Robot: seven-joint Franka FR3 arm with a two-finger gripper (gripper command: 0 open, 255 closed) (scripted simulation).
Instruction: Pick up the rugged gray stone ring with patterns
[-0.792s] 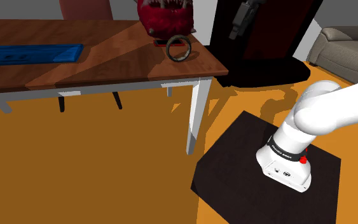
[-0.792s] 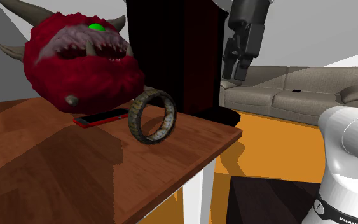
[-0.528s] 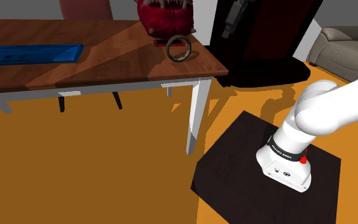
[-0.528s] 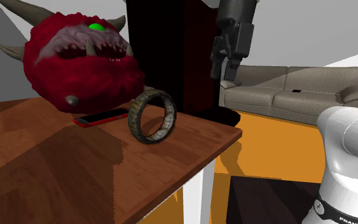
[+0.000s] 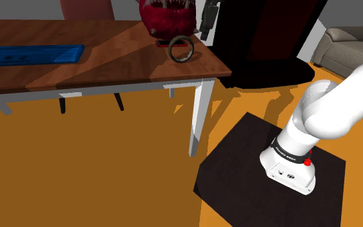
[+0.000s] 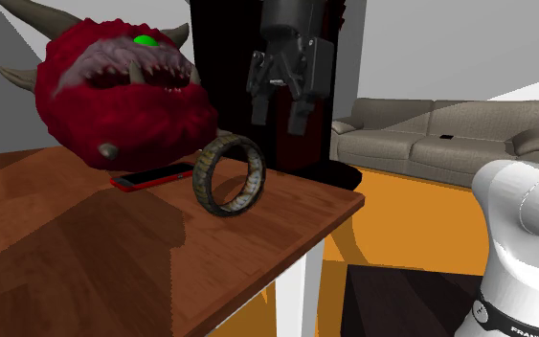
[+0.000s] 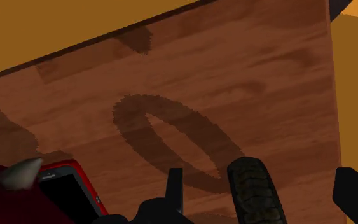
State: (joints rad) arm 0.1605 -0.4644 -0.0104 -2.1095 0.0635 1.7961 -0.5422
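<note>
The gray stone ring [image 5: 172, 51] [image 6: 200, 180] stands upright on its edge near the corner of the wooden table [image 5: 109, 64], its rough band patterned. My black gripper [image 6: 279, 113] [image 5: 207, 29] hangs open just above and behind it, touching nothing. In the wrist view the ring [image 7: 254, 191] appears edge-on between the two spread fingers [image 7: 174, 191], nearer one than the other, and its oval shadow [image 7: 171, 137] lies on the wood.
A red horned monster head [image 6: 128, 96] and a flat red phone [image 6: 152, 177] sit right beside the ring. A tall dark cabinet [image 5: 264, 32] stands behind the table corner. A blue strip [image 5: 28, 53] lies at the shoulder view's left. A sofa [image 6: 439, 144] stands beyond.
The gripper has swung from in front of the dark cabinet toward the shoulder view's left and come lower, ending over the ring. The ring has not moved.
</note>
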